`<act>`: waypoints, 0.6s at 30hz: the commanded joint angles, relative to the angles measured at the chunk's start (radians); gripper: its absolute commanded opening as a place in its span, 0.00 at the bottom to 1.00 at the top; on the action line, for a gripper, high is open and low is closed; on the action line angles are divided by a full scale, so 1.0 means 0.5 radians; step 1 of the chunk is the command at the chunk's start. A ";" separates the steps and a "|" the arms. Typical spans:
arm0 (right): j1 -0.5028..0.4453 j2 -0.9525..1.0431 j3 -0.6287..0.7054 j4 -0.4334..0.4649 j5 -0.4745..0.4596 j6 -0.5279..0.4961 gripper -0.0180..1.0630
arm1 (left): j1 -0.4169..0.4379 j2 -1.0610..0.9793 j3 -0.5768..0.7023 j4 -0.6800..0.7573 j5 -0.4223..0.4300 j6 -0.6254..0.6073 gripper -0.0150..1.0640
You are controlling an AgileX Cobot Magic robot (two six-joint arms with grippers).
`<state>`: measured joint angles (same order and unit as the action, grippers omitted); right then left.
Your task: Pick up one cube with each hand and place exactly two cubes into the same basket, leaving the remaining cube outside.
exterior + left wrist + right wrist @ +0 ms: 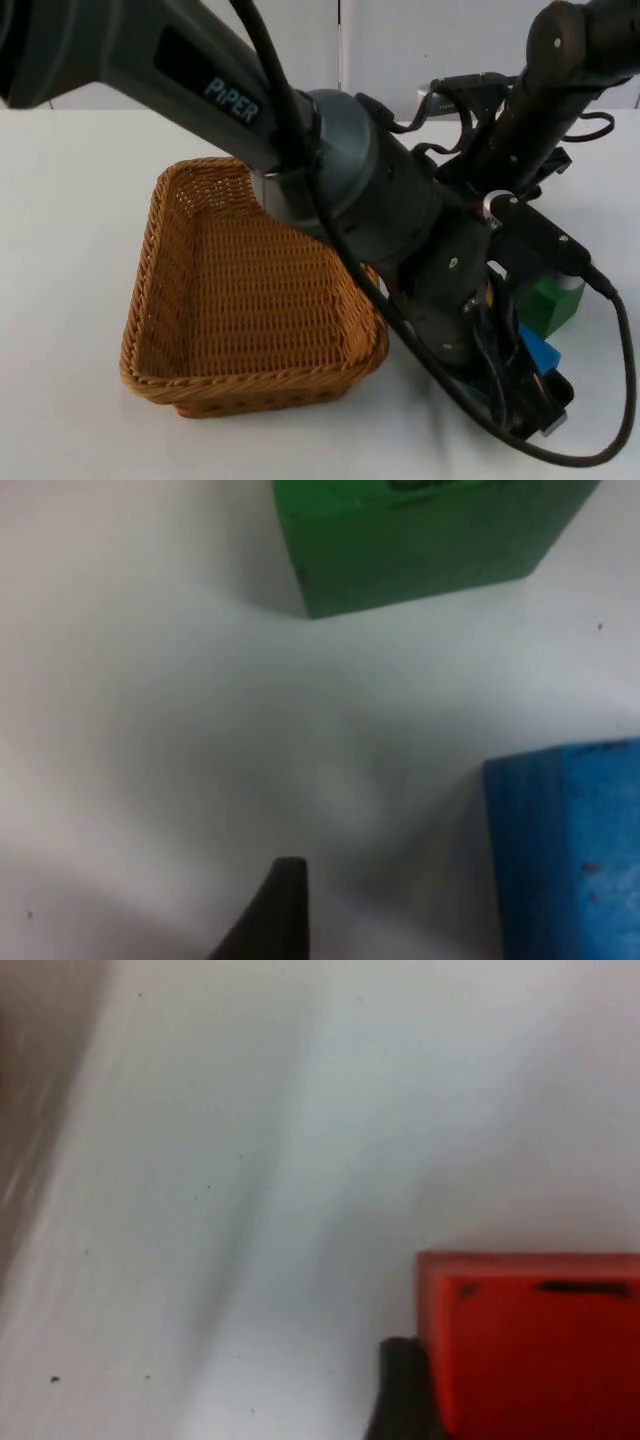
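A green cube (556,300) and a blue cube (540,350) sit on the table right of the wicker basket (160,300). My left arm reaches across the basket's right side, and my left gripper (543,398) hangs low just in front of the blue cube. In the left wrist view the blue cube (565,850) is close by and the green cube (430,540) lies farther off. My right gripper (498,215) comes down behind the left arm, mostly hidden by it. In the right wrist view a red cube (535,1345) lies right against that gripper.
The basket holds nothing that I can see. The two arms cross closely at the right of the table. Bare white table (70,200) lies left of and in front of the basket. The grey partition wall (400,50) closes the far side.
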<state>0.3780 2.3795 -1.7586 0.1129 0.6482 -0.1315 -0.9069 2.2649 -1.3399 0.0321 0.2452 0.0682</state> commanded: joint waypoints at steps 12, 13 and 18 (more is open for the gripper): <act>0.008 -0.277 -0.009 -0.023 0.044 0.001 0.01 | -0.008 -0.103 -0.006 -0.046 0.147 -0.029 0.01; 0.008 -0.328 -0.009 -0.023 0.044 0.001 0.01 | -0.008 -0.135 -0.006 -0.046 0.154 -0.029 0.01; 0.008 -0.546 -0.009 -0.040 0.088 0.001 0.01 | -0.008 -0.295 -0.006 -0.050 0.197 -0.038 0.01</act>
<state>0.3780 2.1434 -1.7586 0.1023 0.6856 -0.1315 -0.9069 2.1558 -1.3399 0.0185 0.3351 0.0604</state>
